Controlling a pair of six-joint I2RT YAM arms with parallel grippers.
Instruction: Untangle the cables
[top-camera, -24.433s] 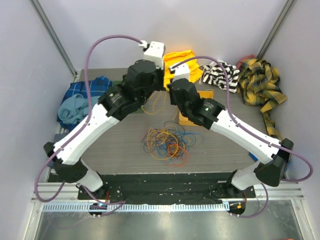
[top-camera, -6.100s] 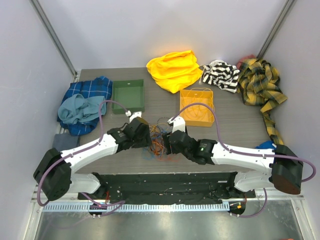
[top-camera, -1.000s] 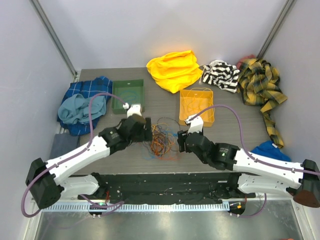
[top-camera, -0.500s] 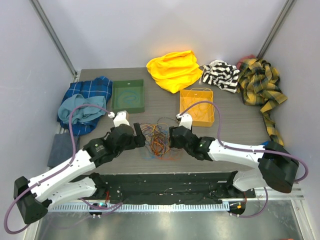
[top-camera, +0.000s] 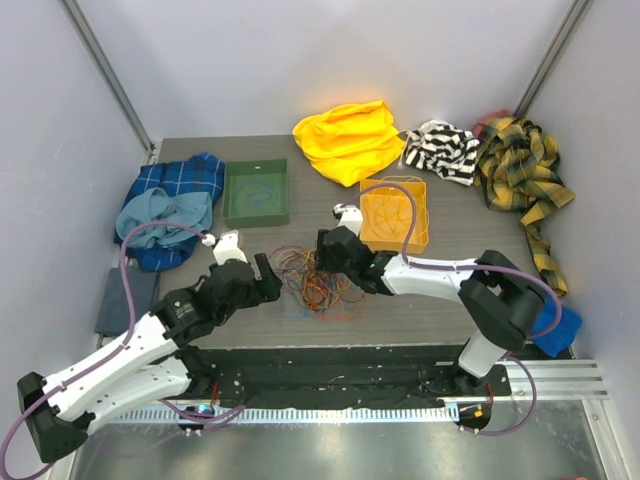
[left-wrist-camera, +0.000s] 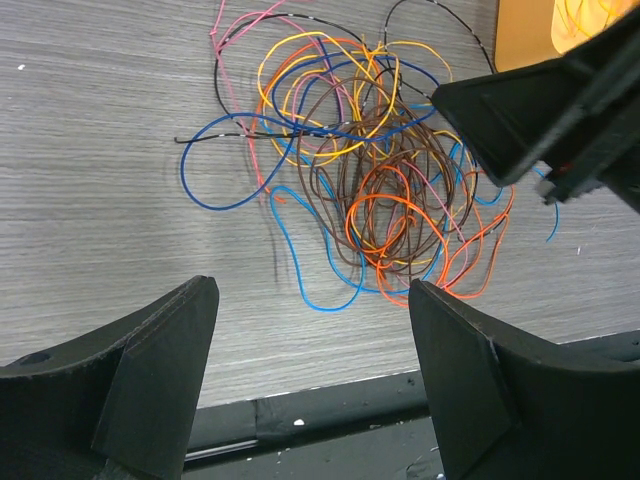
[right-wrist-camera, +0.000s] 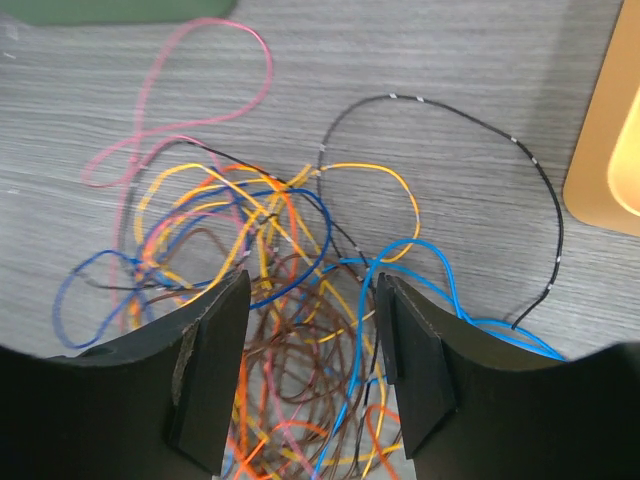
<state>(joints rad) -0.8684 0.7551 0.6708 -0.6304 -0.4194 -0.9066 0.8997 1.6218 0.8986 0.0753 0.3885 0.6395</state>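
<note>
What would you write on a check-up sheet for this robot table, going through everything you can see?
Surface: grey wood-grain table, no spills seen.
Job's things: cables in one tangled heap, orange, yellow, brown, blue, pink and black; yellow ones in the orange tray; faint loops in the green tray.
Clutter: yellow cloth, striped cloth and plaid cloth at the back; blue clothes on the left.
Pincers: left pincer open, empty, beside the heap; right pincer open over the heap, nothing clamped.
Cables: besides the heap, purple hoses loop off both arms.
Surroundings: pale walls, metal rail in front.
</note>
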